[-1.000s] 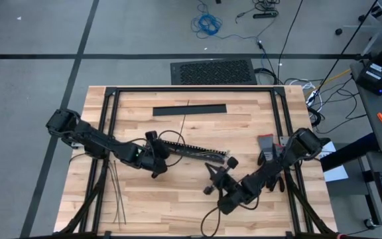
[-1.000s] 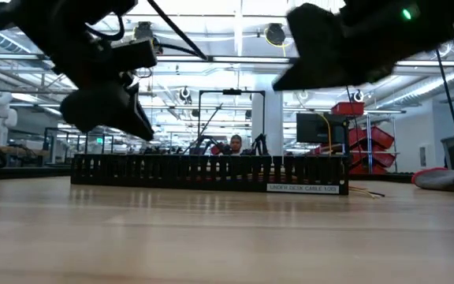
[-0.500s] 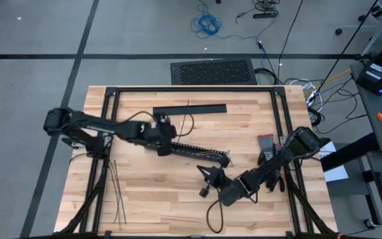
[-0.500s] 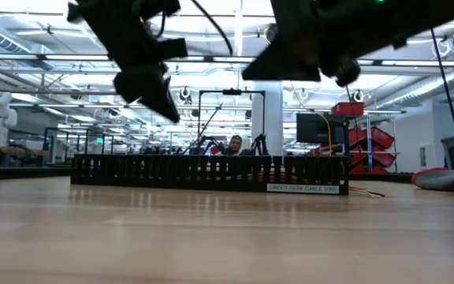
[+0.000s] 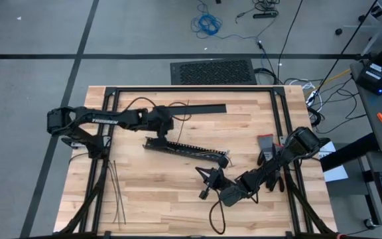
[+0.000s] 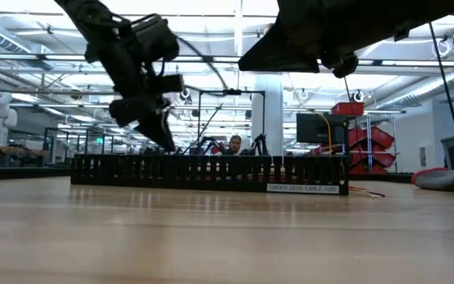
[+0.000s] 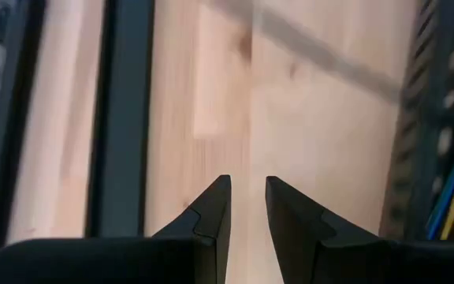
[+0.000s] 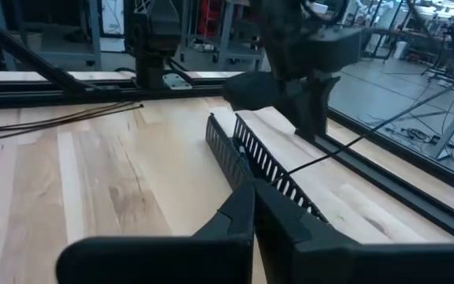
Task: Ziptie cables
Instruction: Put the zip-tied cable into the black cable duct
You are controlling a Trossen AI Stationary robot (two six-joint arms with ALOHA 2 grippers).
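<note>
The coloured cables (image 7: 452,201) show in the left wrist view, lying inside the long black slotted duct (image 5: 186,151), which rests flat on the table. My left gripper (image 5: 159,131) hangs pointing down just beyond the duct's left end, on its far side. Its fingers (image 7: 247,197) are narrowly open over bare wood. My right gripper (image 5: 207,182) hovers off the duct's near side, by its right end, with its fingers (image 8: 254,197) shut and empty. The zipties (image 5: 116,192) lie loose near the table's left near corner.
A flat black strip (image 5: 190,109) lies toward the far edge, beyond my left gripper. A thin dark line (image 8: 369,134) crosses the duct's top. A grey and red object (image 5: 266,147) sits by the right arm. Bare wood lies between the duct and the near edge.
My left gripper has moved from the near side of the duct's left end and crossed over it toward the far edge. It now hangs on the far side. My right gripper has drifted a little toward the table's left and near edge.
</note>
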